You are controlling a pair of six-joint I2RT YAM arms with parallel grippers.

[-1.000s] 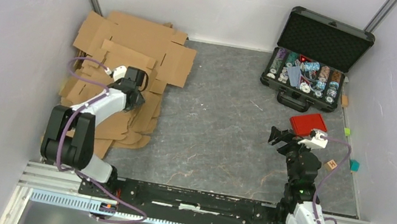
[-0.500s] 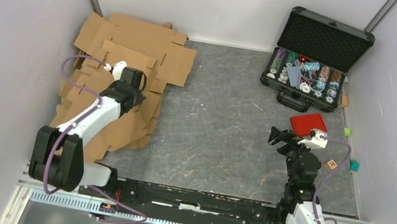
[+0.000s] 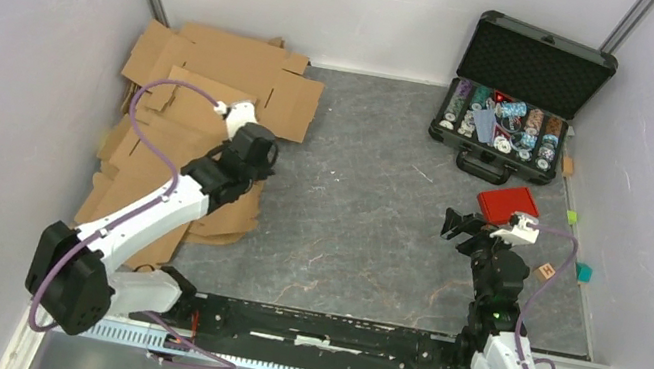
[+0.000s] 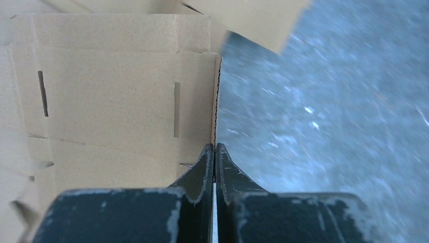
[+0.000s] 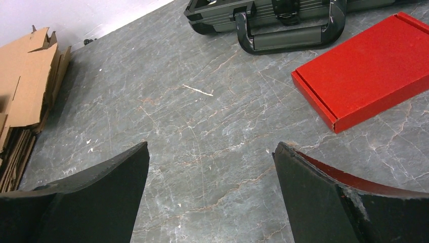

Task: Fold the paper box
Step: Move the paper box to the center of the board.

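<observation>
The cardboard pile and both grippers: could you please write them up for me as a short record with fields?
left gripper: shut, fingertips at one edge of a flat cardboard sheet; a pinch cannot be confirmed
right gripper: open, nothing between the jaws, over the table
cardboard pile: flat sheets, far left of the table
red lid: flat on the table, ahead of the right gripper
black case: open, far right corner, chips inside

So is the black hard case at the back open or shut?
Open: the black hard case has its lid standing up, and rows of round coloured chips show inside.
</observation>
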